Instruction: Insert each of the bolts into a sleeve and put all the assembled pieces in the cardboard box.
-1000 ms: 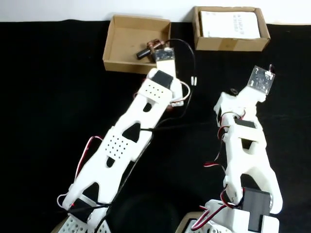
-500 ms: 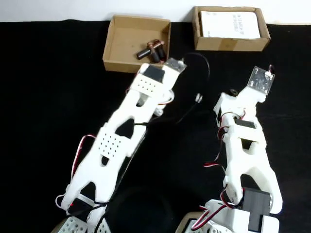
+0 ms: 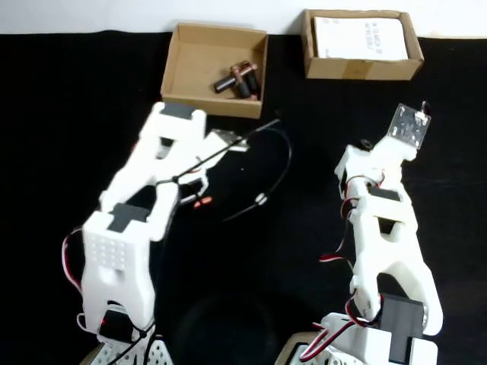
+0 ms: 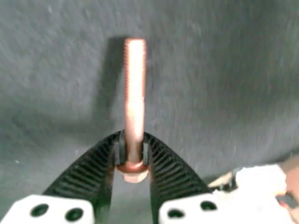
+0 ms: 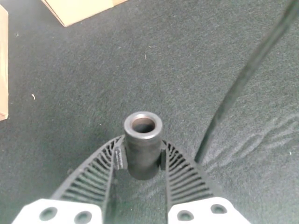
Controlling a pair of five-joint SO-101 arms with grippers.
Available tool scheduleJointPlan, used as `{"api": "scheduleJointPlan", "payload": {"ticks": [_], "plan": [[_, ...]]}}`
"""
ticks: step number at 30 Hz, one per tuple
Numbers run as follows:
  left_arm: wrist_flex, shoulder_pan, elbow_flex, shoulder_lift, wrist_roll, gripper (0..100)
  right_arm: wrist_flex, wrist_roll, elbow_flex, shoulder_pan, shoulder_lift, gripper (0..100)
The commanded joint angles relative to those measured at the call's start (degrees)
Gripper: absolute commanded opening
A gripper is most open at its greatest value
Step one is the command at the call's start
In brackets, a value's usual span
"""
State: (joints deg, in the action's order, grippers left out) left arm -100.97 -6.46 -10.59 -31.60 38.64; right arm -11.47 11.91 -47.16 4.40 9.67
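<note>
My left gripper [image 4: 133,140] is shut on a copper bolt [image 4: 134,93], gripped just below its head, with the threaded shank pointing out over the black mat. My right gripper [image 5: 142,148] is shut on a dark metal sleeve [image 5: 142,140] whose open bore faces the camera. From above, the left arm [image 3: 163,152] is folded back at the mat's left. The right gripper [image 3: 365,144] sits right of centre. The cardboard box [image 3: 190,95] at the back holds assembled pieces [image 3: 237,78].
A second cardboard box [image 3: 361,67] with a white sheet inside stands at the back right. A black cable [image 3: 266,182] loops loosely over the mat between the arms and another crosses the right wrist view.
The left arm has pulled back from the cardboard box's front edge and folded toward the left and near side. The cable swung with it. The right arm has stayed still.
</note>
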Motion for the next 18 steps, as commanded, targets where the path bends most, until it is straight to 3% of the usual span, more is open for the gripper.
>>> {"api": "scheduleJointPlan", "payload": {"ticks": [1, 6, 10, 15, 18], "plan": [[0.0, 1.45, 0.57, 4.97, 2.55, 1, 1.19, -0.18, 0.22, 0.04, 3.03, 0.8], [1.85, 1.19, 0.04, 5.49, 6.33, 2, 1.19, -0.18, 0.22, 0.04, 3.03, 0.8], [1.76, 2.07, -4.35, 5.05, 6.33, 10, 1.19, -0.18, 0.22, 0.04, 3.03, 0.8], [1.76, 2.42, -10.95, 4.97, -0.97, 11, 1.19, -0.18, 0.22, 0.04, 3.03, 0.8], [1.76, 2.33, -13.23, 4.97, -10.02, 11, 1.19, -0.18, 0.22, 0.04, 3.03, 0.8]]}}
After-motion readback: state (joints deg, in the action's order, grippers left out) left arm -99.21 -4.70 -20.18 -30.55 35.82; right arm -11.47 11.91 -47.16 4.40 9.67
